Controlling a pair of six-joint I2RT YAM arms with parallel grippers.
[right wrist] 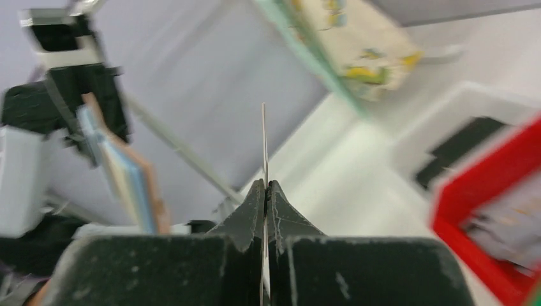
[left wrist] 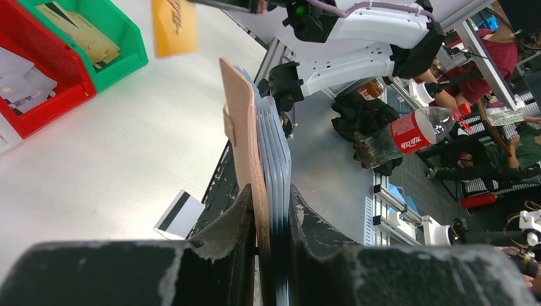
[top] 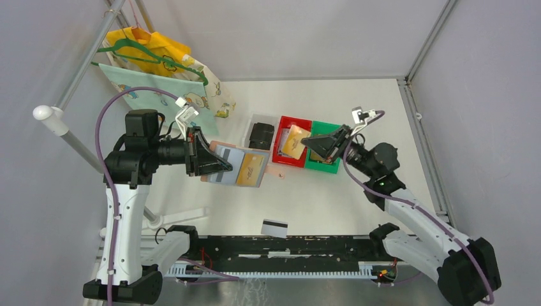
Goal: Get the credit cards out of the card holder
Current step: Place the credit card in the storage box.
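Note:
My left gripper (top: 223, 164) is shut on the open reddish-brown card holder (top: 245, 167) and holds it above the table; its light blue pockets face up and a yellow card shows in one. In the left wrist view the card holder (left wrist: 252, 127) stands edge-on, clamped between the fingers (left wrist: 233, 223). My right gripper (top: 311, 141) is shut on an orange-yellow credit card (top: 294, 141) above the red bin. That card shows edge-on in the right wrist view (right wrist: 264, 146) and at the top of the left wrist view (left wrist: 173, 25). A white credit card with a black stripe (top: 274, 227) lies on the table near the front edge.
A white bin (top: 250, 131) with a black object, a red bin (top: 279, 152) with cards and a green bin (top: 322, 168) stand in a row at mid table. Printed bags on a green hanger (top: 166, 70) hang on a rail at the back left.

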